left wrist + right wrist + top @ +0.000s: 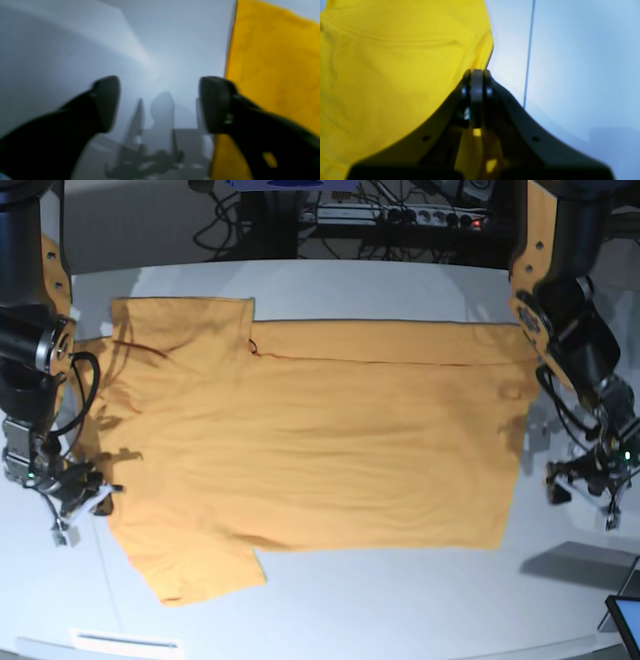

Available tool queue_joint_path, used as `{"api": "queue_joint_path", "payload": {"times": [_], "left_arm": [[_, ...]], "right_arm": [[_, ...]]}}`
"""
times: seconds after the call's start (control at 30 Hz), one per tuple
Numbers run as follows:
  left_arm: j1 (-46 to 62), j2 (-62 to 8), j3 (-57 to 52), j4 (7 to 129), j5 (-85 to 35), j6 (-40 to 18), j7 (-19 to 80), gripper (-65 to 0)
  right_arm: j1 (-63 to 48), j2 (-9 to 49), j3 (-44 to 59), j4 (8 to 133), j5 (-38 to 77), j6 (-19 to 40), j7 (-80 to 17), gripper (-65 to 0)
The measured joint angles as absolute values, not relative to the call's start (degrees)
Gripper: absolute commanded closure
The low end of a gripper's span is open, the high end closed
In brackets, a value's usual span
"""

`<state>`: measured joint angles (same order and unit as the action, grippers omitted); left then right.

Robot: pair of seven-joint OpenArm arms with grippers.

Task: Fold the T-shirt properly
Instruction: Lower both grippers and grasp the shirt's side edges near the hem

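T-shirt (320, 440) lies spread flat across white table (400, 600), far long edge folded over. Right gripper (477, 75) clamped tight on cloth at shirt's shoulder edge. Left gripper (160, 102) gapes empty just beyond hem. Fabric looks light, limp, crease-prone; hem corners and shoulders offer likeliest holds.

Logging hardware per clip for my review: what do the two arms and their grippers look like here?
Both arms have orange-tan shells over dark grey and black joints, with black cables looping along the forearms. The left gripper has black fingers ending in broad, rounded dark pads. The right gripper is also black, with narrow rounded tips and small round holes in its finger bodies. No lettering or markings are legible.
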<state>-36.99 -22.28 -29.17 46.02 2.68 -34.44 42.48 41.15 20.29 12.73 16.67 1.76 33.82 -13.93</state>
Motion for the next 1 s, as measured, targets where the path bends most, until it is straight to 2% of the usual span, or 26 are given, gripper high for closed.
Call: {"api": "queue_joint_path", "payload": {"times": [0.07,0.23,0.4,1.0], "left_arm": [[-40.05,-22.46,-29.19,41.76,2.63,-34.33,41.98,-56.8],[-44.69,-22.31,-29.1,31.42,2.87,-34.3,33.67,-56.8],[-47.31,-22.24,-29.1,20.29,2.61,-31.94,29.87,-56.8],[-44.71,-20.69,-29.1,19.59,1.61,-31.99,27.83,-56.9]], "right_arm": [[41.12,20.14,12.73,16.67,1.74,33.82,-13.96,-0.4],[41.12,20.14,12.75,16.71,1.74,33.98,-13.98,-0.4],[40.8,20.14,12.73,16.86,1.98,34.0,-13.69,-0.4],[40.73,20.29,12.73,16.86,2.13,34.24,-13.63,-0.3]]}}
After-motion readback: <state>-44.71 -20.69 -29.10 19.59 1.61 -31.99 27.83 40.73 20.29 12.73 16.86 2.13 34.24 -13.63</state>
